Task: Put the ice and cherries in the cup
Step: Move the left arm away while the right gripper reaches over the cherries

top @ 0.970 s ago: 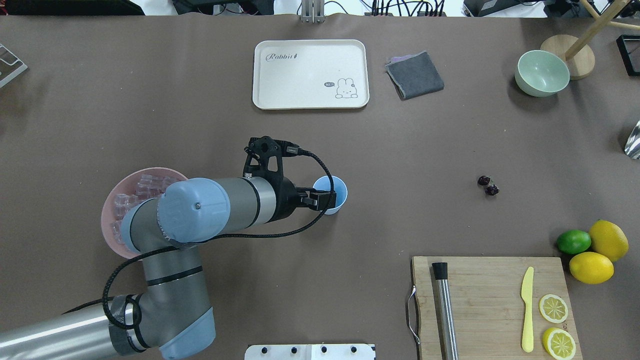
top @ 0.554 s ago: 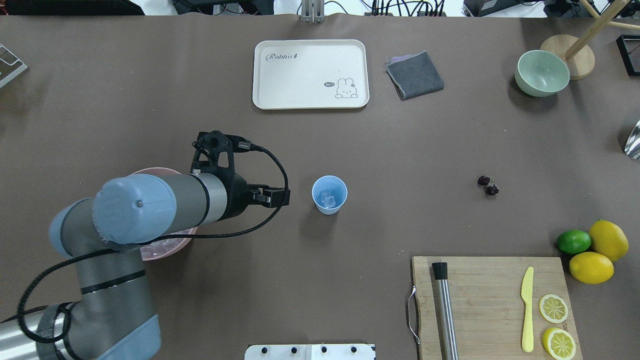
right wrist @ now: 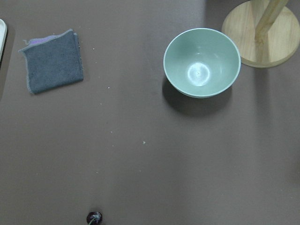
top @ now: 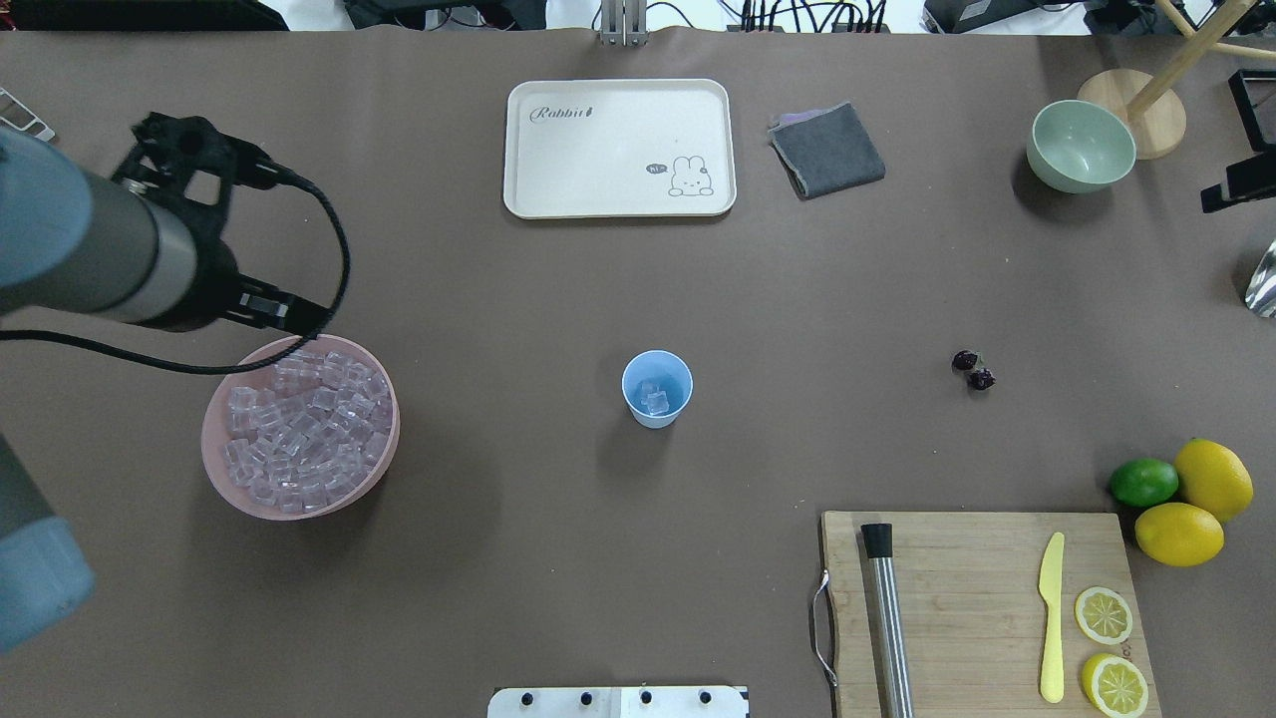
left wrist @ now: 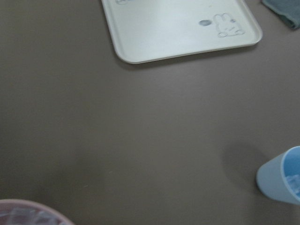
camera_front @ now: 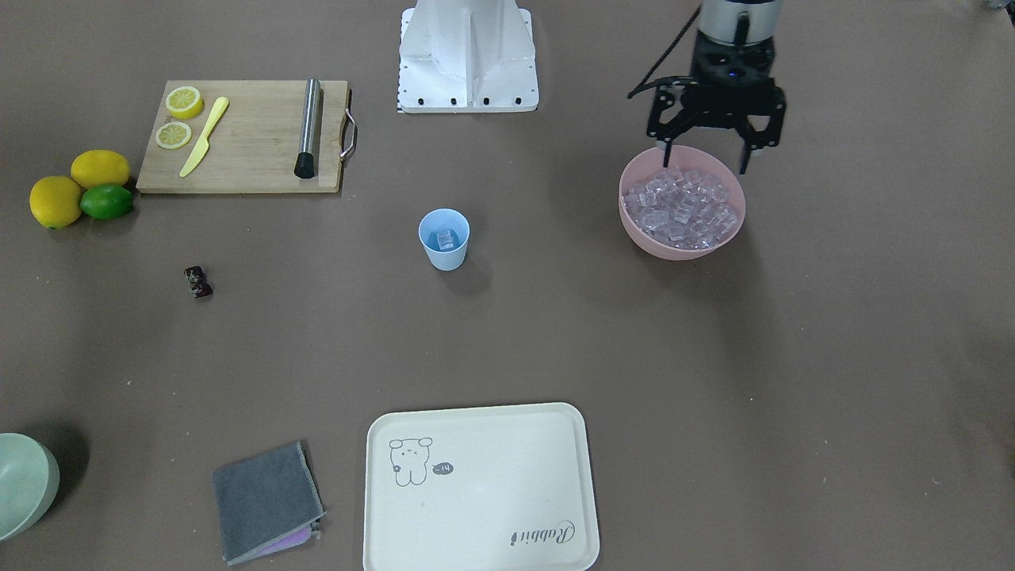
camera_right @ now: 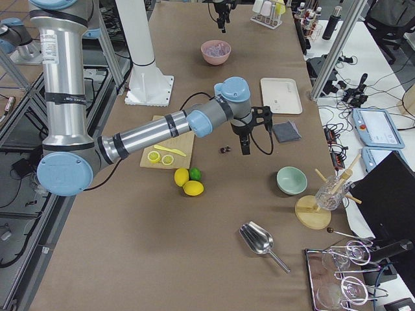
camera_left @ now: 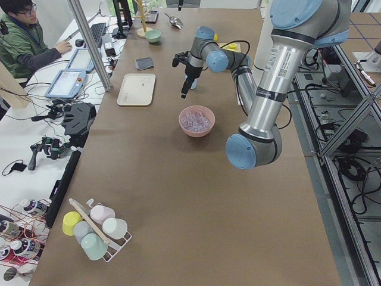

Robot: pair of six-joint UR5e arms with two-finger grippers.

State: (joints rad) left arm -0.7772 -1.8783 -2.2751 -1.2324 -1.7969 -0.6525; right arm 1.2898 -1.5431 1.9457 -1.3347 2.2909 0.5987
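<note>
The light blue cup (top: 657, 389) stands mid-table with a few ice cubes (top: 655, 401) in it; it also shows in the front view (camera_front: 444, 238) and the left wrist view (left wrist: 283, 183). The pink bowl (top: 214, 469) holds many ice cubes (top: 299, 429). My left gripper (camera_front: 704, 159) is open and empty, well above that bowl's rim (camera_front: 634, 230). Two dark cherries (top: 973, 369) lie on the table to the right, also at the bottom of the right wrist view (right wrist: 93, 217). My right gripper (camera_right: 245, 144) hangs high above them; it is open.
A cream tray (top: 618, 148), a grey cloth (top: 827, 150) and a pale green bowl (top: 1082, 146) lie at the far side. A cutting board (top: 977, 608) carries a yellow knife, a steel rod and lemon slices. Two lemons and a lime (top: 1144, 482) sit beside it.
My left arm has drawn back from over the cup to the left, and the gripper is now at the pink bowl. Ice shows in the cup. A black part of the right arm has come in at the right edge.
</note>
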